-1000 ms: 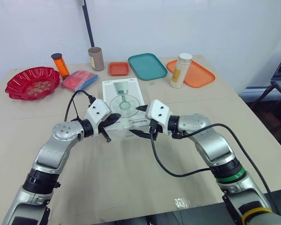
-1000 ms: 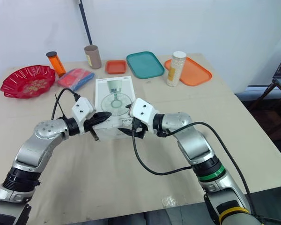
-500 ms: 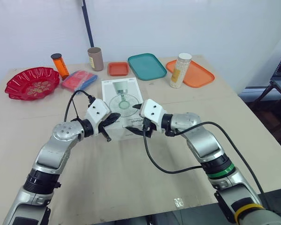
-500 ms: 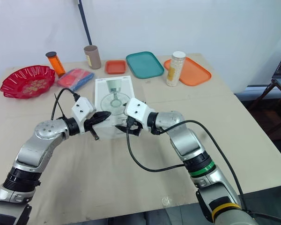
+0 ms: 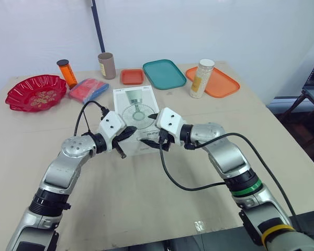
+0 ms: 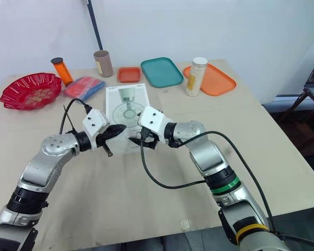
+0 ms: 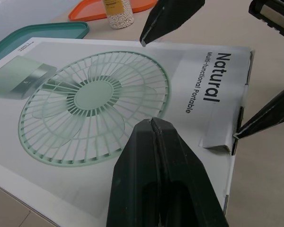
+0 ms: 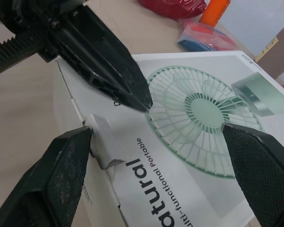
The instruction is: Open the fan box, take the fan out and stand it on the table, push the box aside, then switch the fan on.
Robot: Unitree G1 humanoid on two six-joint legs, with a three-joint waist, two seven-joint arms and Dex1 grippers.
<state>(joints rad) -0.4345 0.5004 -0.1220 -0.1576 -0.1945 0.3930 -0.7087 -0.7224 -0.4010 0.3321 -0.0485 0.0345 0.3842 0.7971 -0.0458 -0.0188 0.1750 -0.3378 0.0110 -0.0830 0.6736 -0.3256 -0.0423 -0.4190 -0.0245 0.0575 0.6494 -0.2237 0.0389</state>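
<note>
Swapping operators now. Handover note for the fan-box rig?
Left gripper: shut, tip over the near end of the fan box.
Right gripper: open, one finger at the end flap, the other over the printed fan.
Box lies flat on the table, flap tab barely lifted.
Done: nothing completed.
Left: open box, stand fan on table, push box aside, switch on.

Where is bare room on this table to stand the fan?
Bare: the table on the right, between the orange tray and the near edge; left, in front of the red bowl. Crowded: the far edge, around the fan box.
</note>
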